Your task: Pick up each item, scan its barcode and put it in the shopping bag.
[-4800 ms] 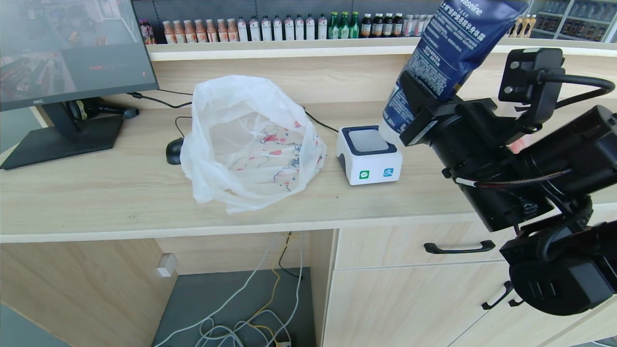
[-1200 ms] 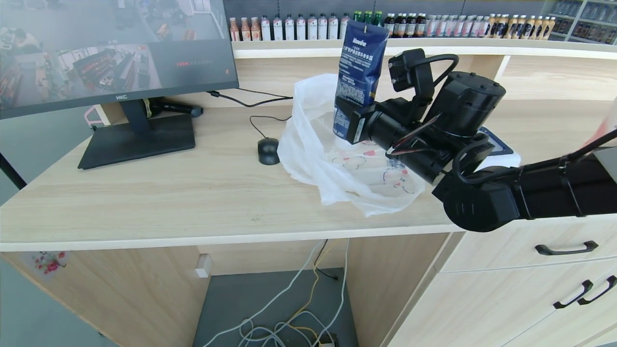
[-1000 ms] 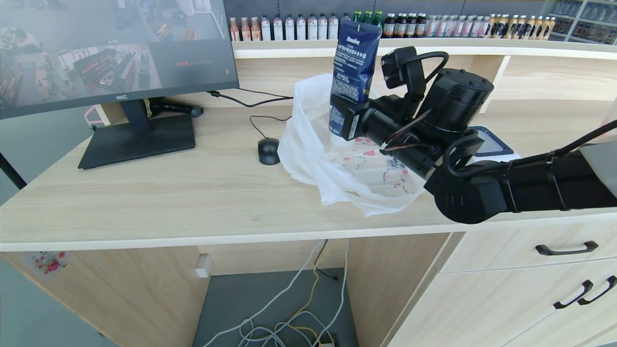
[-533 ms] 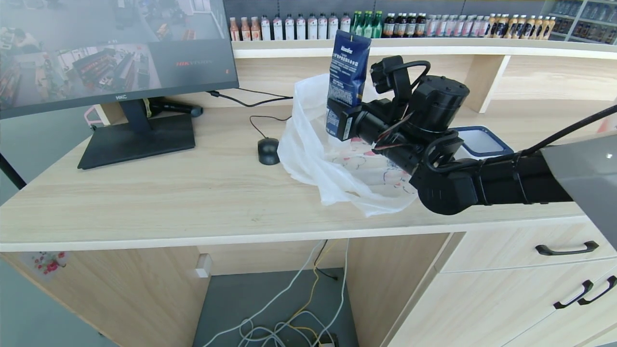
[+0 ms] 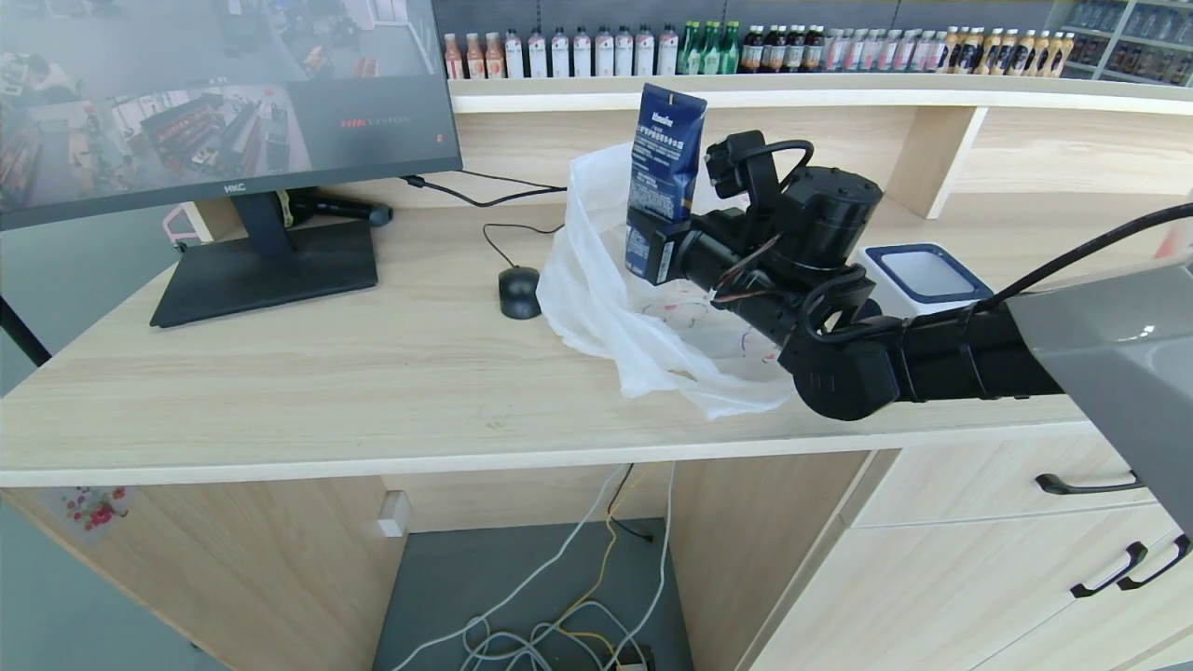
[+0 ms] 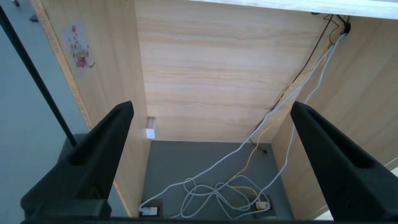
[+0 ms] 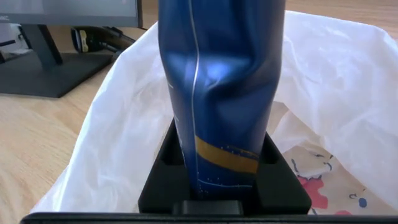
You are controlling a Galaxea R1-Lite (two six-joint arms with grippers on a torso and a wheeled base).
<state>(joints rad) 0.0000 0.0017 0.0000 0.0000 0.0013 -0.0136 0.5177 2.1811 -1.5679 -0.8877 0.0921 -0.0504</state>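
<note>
My right gripper (image 5: 655, 252) is shut on the lower end of a dark blue pouch (image 5: 662, 168), which stands upright above the open mouth of the white shopping bag (image 5: 596, 289) on the counter. In the right wrist view the blue pouch (image 7: 224, 93) is squeezed between the black fingers (image 7: 163, 165), with the shopping bag (image 7: 329, 106) spread out below and behind it. The white barcode scanner (image 5: 918, 275) sits on the counter to the right of the bag. My left gripper (image 6: 211, 155) is open in front of the counter, pointing at the space under it.
A monitor (image 5: 224, 93) on a black stand, a handheld scanner (image 5: 331, 207) and a black mouse (image 5: 519, 291) stand on the counter left of the bag. A raised shelf (image 5: 839, 93) with bottles runs along the back. Drawers (image 5: 1090, 485) are below at the right.
The head camera shifted since the oldest frame. Over the last second my right arm carried the pouch slightly left and down, still over the bag's opening; the scanner is uncovered.
</note>
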